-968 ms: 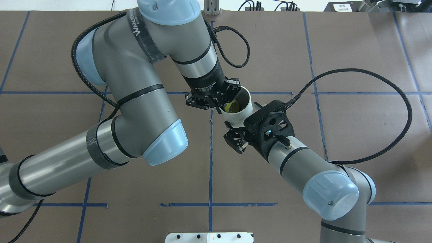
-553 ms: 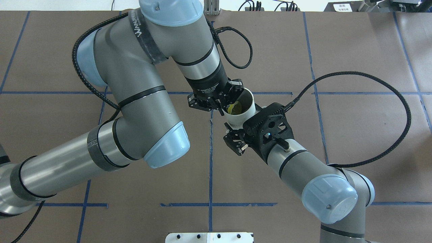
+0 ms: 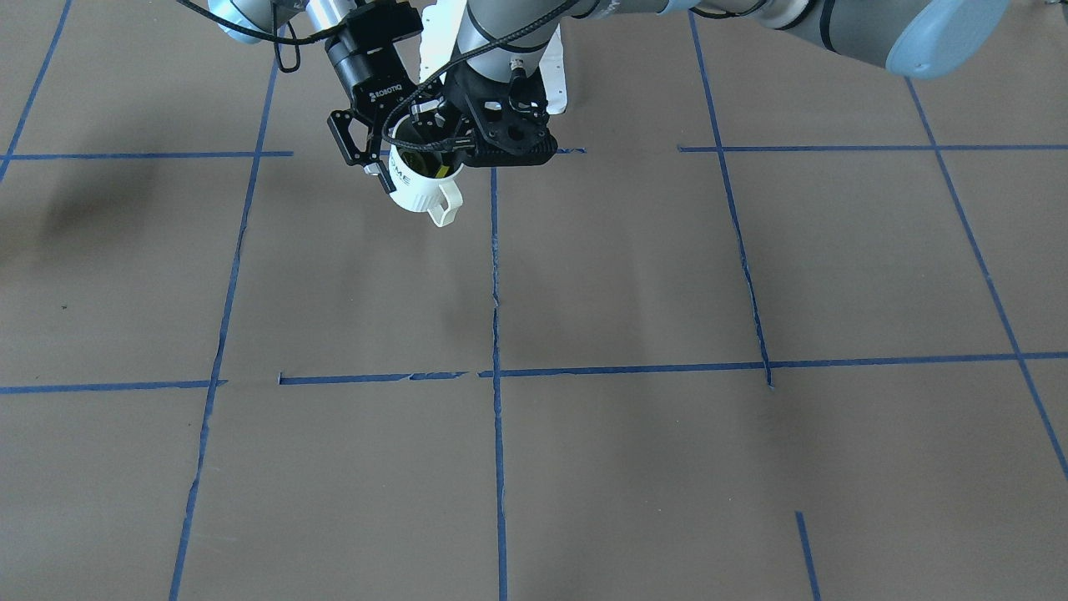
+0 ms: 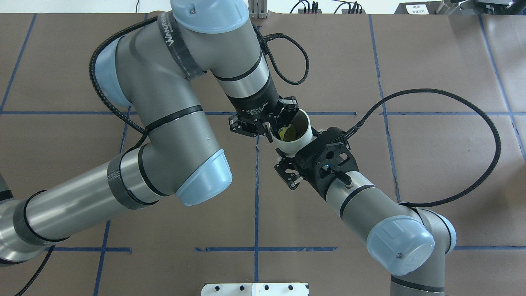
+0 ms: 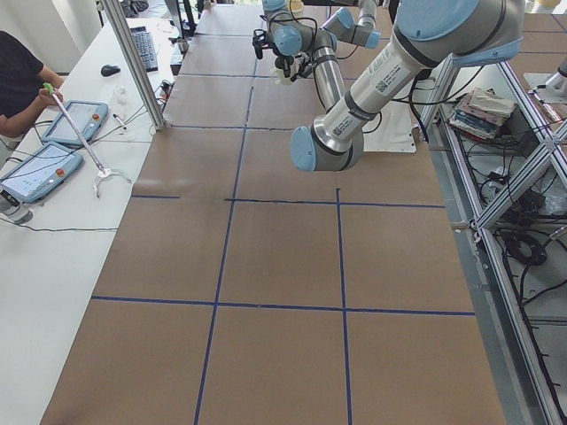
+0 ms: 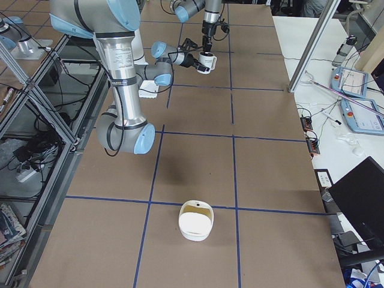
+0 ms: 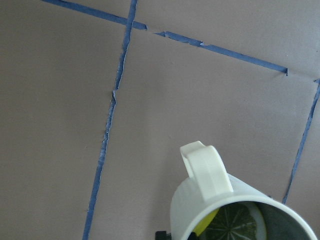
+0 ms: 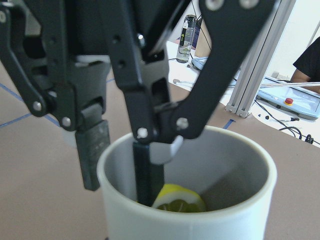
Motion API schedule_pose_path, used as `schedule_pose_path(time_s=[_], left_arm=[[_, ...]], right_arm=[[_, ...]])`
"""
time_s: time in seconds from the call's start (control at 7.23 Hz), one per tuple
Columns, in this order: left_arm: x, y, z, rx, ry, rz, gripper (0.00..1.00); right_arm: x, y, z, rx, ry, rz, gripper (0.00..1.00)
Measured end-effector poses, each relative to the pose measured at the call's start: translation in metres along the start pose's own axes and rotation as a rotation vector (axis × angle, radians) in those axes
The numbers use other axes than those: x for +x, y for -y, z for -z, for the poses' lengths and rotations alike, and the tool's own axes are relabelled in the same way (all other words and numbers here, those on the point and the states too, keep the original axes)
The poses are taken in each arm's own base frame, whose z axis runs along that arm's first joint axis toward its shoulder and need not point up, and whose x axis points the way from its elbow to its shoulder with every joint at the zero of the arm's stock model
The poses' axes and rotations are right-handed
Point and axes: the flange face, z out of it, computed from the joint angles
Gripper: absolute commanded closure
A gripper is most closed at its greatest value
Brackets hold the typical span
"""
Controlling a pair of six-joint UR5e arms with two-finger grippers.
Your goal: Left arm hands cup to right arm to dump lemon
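Note:
The white ribbed cup [image 4: 288, 146] hangs above the table with its handle [image 3: 444, 204] toward the operators' side. A yellow-green lemon slice [image 8: 179, 199] lies inside it, also in the overhead view [image 4: 285, 132]. My left gripper [image 4: 274, 129], ROBOTIQ-labelled and pointing down, is starting to open at the cup's rim, one finger inside and one outside [image 8: 95, 150]. My right gripper [image 4: 297, 143], under a black perforated housing [image 4: 326, 154], comes in at a downward slant. It is open, with fingers on either side of the cup's body; I cannot tell whether they touch it.
The brown table [image 4: 431, 74] carries a blue tape grid. A white bowl-shaped container [image 6: 195, 221] stands far down the table on the robot's right. A white base plate [image 4: 254, 289] is at the robot's edge. The right arm's cable [image 4: 495, 135] loops out wide.
The left gripper and cup have shifted slightly toward the right arm. The right arm has hardly moved.

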Motion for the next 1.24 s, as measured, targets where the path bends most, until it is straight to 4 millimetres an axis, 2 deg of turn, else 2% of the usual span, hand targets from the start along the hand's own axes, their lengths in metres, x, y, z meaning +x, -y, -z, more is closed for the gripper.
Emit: schedule_pose_path(time_s=[0.28, 0.41, 0.69, 0.97, 1.24], left_arm=[[0.0, -0.006, 0.017, 0.015, -0.046, -0.02, 0.0], [-0.003, -0.004, 0.029, 0.029, -0.063, -0.021, 0.0], [-0.011, 0.001, 0.037, 0.043, -0.069, -0.015, 0.0], [-0.024, 0.007, 0.029, 0.052, -0.054, -0.004, 0.0], [-0.038, 0.013, 0.02, 0.068, -0.052, -0.004, 0.0]], right_arm=[[0.008, -0.004, 0.002, 0.003, -0.021, 0.006, 0.55], [0.025, -0.014, 0.01, 0.002, -0.058, 0.003, 0.55], [0.08, -0.039, 0.033, -0.017, -0.139, -0.075, 0.57], [0.145, -0.053, 0.05, -0.037, -0.221, -0.188, 0.56], [0.214, -0.061, 0.074, -0.063, -0.221, -0.318, 0.61]])
